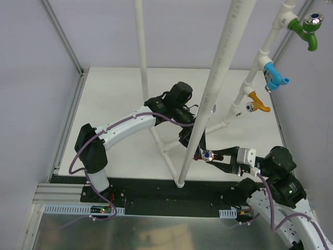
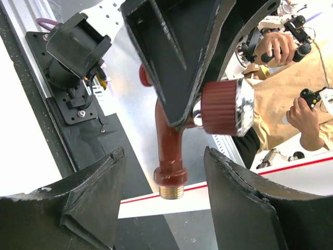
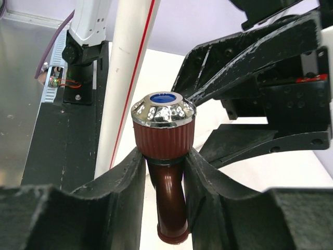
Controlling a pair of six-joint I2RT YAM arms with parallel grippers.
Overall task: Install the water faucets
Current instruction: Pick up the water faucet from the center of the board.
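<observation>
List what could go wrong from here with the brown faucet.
The right gripper pinches the brown faucet only at its neck under the knob; it might twist or slip.
The open left gripper flanks the faucet's threaded end and could knock it when leaving.
The white pipe stands close; a swing could strike it.

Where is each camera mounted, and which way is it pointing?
Top: above and behind, looking down at the table; left arm and right arm show.
Left wrist: past the open left end effector toward the brown tap.
Right wrist: along the right end effector, shut on that tap.
Shared: both wrist views show the tap.
</observation>
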